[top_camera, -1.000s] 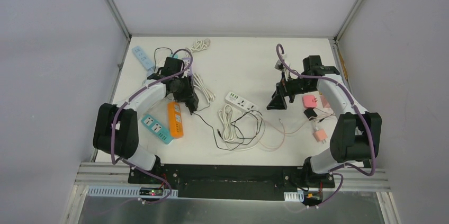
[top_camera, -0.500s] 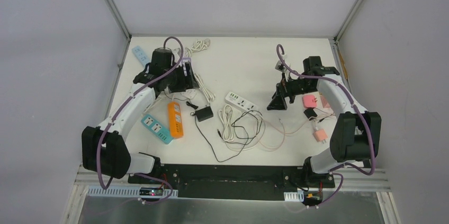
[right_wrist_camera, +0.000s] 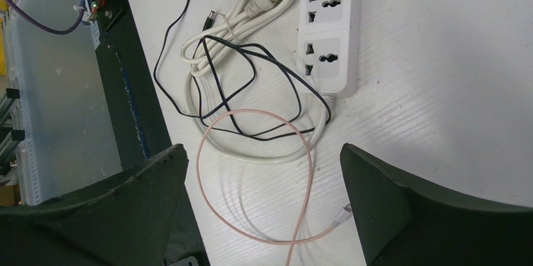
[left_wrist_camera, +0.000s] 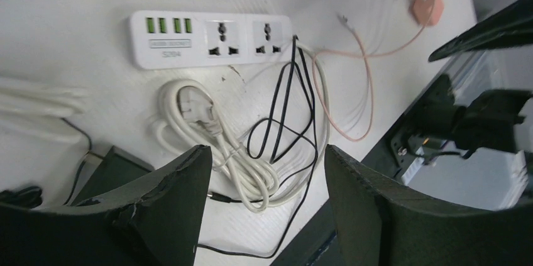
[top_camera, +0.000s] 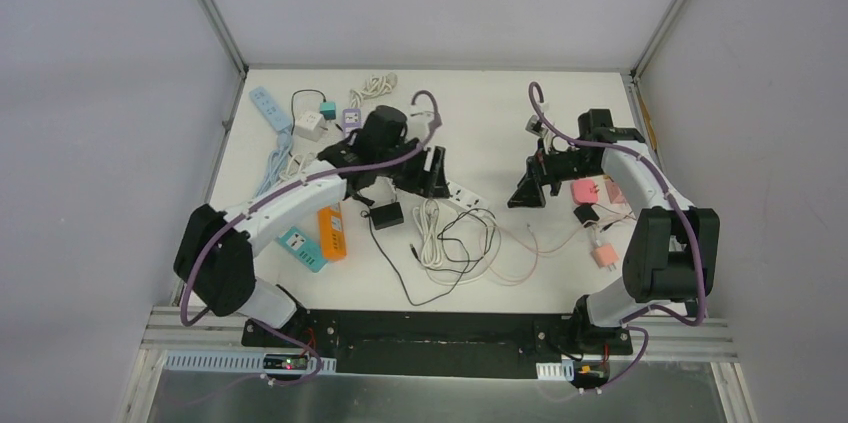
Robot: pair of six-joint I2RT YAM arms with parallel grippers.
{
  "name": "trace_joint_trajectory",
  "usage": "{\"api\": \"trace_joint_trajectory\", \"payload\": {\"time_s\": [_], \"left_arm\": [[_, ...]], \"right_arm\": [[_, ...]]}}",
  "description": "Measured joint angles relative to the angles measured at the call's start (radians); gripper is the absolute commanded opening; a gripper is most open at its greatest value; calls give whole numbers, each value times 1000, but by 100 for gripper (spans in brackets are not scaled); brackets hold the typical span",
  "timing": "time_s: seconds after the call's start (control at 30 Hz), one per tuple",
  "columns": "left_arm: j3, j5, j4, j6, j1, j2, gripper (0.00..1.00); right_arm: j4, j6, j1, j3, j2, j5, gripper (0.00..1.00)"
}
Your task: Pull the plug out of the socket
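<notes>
Hovering over the tabletop, my left fingers are spread wide and empty above the white power strip. My right fingers are also wide, holding nothing, near the strip's end. The white coiled cord lies beside the strip, the black adapter lies loose and apart from it, and the pink cable loops nearby.

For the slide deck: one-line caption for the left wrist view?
Open left gripper framing the white power strip, both sockets empty, beside a coiled white cord and tangled black wire.

The left gripper covers part of the white power strip.
</notes>
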Motion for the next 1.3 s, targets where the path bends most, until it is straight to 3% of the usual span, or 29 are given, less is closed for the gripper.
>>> {"api": "trace_joint_trajectory", "payload": {"time_s": [0.17, 0.37, 0.87, 1.13, 1.3], "left_arm": [[27, -59, 8, 84, -126, 124, 65], [70, -96, 16, 138, -190, 229, 64], [84, -167, 66, 138, -216, 275, 65], [-60, -316, 141, 69, -188, 99, 68], [-150, -407, 160, 42, -147, -97, 70]], "right_arm": [[5, 0, -13, -7, 0, -6, 95], [8, 0, -26, -10, 1, -9, 95], [36, 34, -33, -27, 1, -5, 93], [205, 211, -5, -90, 64, 110, 87], [243, 293, 82, -61, 179, 189, 70]]}}
